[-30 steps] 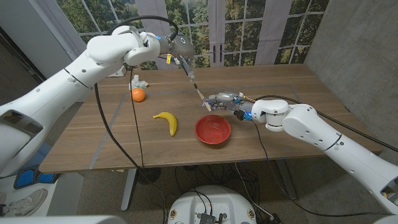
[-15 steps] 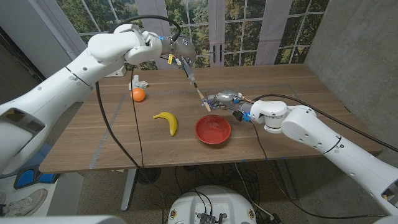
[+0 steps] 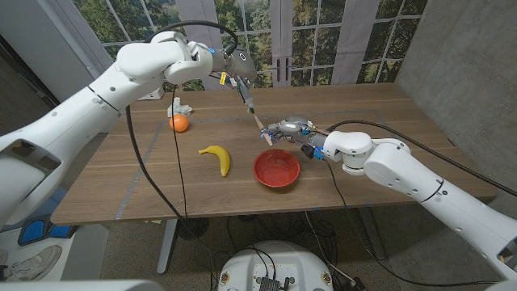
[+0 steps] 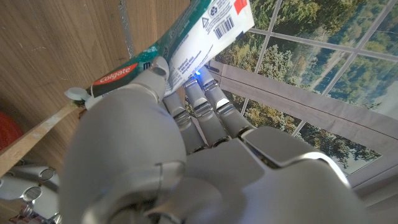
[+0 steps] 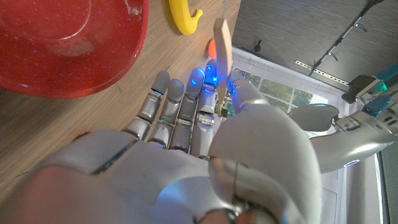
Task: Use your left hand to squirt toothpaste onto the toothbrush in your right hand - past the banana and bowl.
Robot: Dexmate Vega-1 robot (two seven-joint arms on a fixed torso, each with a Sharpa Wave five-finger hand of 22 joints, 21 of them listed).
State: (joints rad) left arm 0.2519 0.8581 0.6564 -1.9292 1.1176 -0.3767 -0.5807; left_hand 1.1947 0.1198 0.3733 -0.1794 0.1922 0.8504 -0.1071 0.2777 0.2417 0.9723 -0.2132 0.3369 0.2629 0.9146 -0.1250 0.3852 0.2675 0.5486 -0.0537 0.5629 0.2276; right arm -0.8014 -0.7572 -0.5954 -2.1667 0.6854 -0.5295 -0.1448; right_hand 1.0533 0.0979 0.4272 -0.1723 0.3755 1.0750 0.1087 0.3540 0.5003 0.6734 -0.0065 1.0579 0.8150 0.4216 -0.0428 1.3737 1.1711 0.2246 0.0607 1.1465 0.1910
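Head view, step: the left hand point(image 3: 239, 71) holds the tube point(image 3: 247, 95) nozzle-down, its tip just above the brush point(image 3: 262, 127) head; squeeze gently and keep the nozzle over the bristles.
Head view, pose: the right hand point(image 3: 292, 129) grips the brush behind the bowl point(image 3: 276, 169), its head angled up toward the tube. The banana point(image 3: 217, 157) lies left of the bowl.
Left wrist view: fingers point(image 4: 200, 104) and thumb pinch the tube point(image 4: 186, 51); its nozzle nearly touches the wooden brush point(image 4: 37, 137).
Right wrist view: the hand point(image 5: 205, 149) pinches the brush handle point(image 5: 222, 50), other fingers straight; bowl point(image 5: 68, 46) and banana point(image 5: 185, 17) beyond.
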